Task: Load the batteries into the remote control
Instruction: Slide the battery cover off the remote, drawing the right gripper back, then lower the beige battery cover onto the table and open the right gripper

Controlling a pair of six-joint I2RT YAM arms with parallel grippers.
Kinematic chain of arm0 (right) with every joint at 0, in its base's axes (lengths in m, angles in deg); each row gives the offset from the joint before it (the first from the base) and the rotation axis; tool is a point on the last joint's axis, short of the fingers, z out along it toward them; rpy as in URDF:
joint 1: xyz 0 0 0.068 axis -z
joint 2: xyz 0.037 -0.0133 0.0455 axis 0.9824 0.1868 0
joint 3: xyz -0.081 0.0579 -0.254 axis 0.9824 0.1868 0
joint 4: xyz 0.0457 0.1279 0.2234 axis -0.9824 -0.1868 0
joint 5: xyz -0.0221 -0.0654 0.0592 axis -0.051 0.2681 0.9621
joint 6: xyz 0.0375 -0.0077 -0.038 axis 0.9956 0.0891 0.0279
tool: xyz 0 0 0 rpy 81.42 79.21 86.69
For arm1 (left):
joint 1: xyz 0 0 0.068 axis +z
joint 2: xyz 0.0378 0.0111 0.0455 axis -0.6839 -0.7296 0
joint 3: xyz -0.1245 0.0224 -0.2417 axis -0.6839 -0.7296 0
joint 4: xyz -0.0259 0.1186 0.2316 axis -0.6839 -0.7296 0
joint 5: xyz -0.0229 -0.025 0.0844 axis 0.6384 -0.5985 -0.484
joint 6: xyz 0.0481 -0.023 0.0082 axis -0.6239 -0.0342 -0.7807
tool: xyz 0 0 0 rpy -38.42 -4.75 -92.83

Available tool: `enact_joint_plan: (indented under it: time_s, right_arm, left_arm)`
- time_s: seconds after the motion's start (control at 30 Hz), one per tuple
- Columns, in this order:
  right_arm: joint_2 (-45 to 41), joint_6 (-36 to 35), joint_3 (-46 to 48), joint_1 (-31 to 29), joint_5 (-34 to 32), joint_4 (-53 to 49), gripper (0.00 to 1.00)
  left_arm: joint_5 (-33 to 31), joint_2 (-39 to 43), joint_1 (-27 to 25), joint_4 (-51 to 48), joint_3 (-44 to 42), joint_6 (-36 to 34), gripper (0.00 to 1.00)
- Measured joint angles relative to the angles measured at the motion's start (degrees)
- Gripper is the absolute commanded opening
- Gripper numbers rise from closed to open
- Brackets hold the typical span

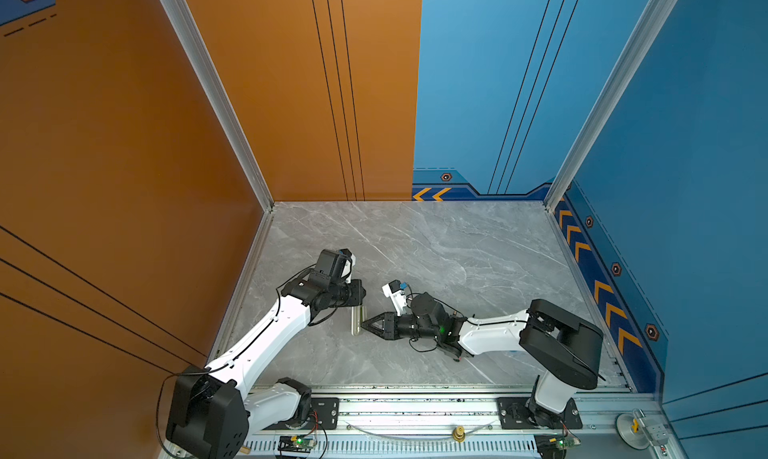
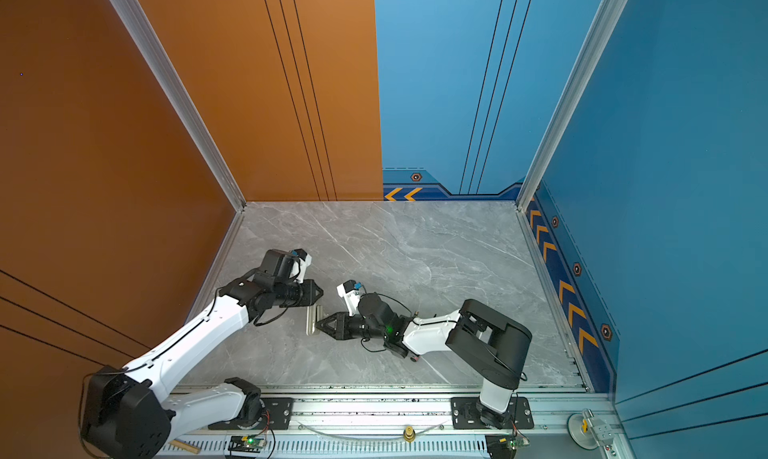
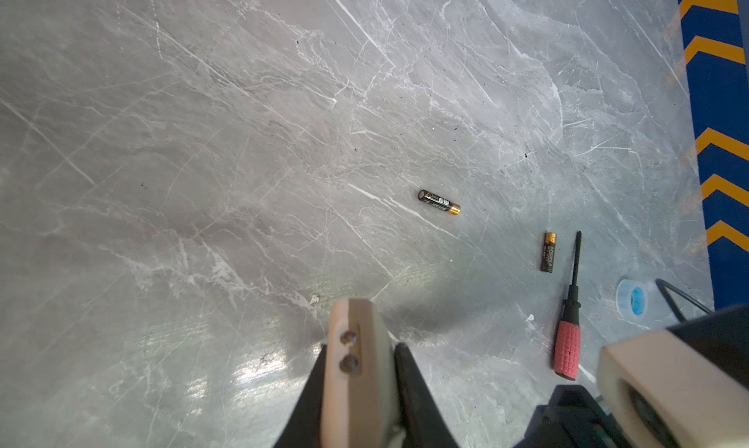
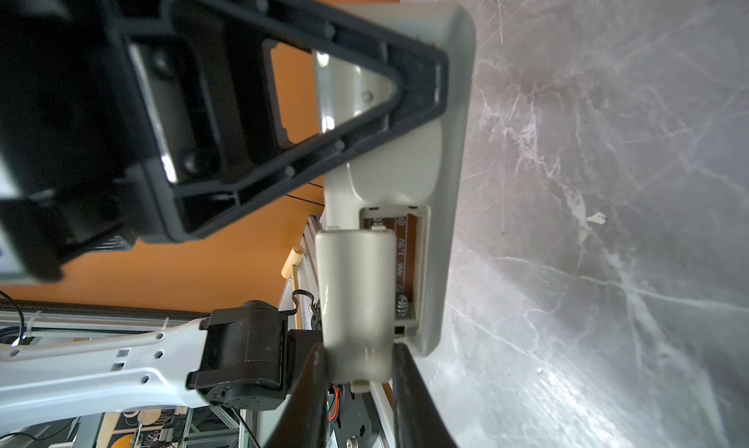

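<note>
Remote control stands on edge on the marble table, clamped at one end in the left pincer. At the other end the right pincer pinches the battery cover, which sits askew over the exposed recess. Both batteries lie loose on the table ahead of the left pincer, the farther one just beside the screwdriver

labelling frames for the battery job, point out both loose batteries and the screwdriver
black gold-tipped cylindrical battery nearer mid-table (image 3: 439, 202), left wrist view, on its labelled body
second black gold-tipped battery beside the screwdriver (image 3: 548, 252), left wrist view, mid-body
pink-handled black-shafted screwdriver (image 3: 567, 344), left wrist view, on the ribbed handle
</note>
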Motion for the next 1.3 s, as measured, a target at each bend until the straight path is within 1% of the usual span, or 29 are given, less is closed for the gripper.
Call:
enact_joint_plan:
  time_s: [0.23,0.47,0.6,0.9,1.3]
  right_arm:
    - [-2.32,-2.43,0.94,0.00,-1.60,-5.66,0.24]
    - [-6.23,-7.28,1.09,-0.37,-4.98,-16.68,0.25]
    - [-6.56,-10.40,0.31,-0.85,-7.28,-23.80,0.25]
    - [-6.56,-16.37,-4.72,-1.95,-12.74,-39.10,0.26]
    - [-6.21,-23.12,-12.26,-3.39,-21.11,-57.92,0.27]
  left_arm:
    - [0.00,0.02,1.33,0.20,-1.20,-0.02,0.00]
    - [0.00,0.98,3.50,0.17,-1.84,-0.68,0.00]
    - [0.02,1.66,4.11,0.22,-2.01,-1.07,0.00]
    - [0.28,3.96,4.94,0.24,-3.02,-1.36,0.00]
    - [2.64,6.49,6.16,0.46,-3.41,-1.73,0.00]
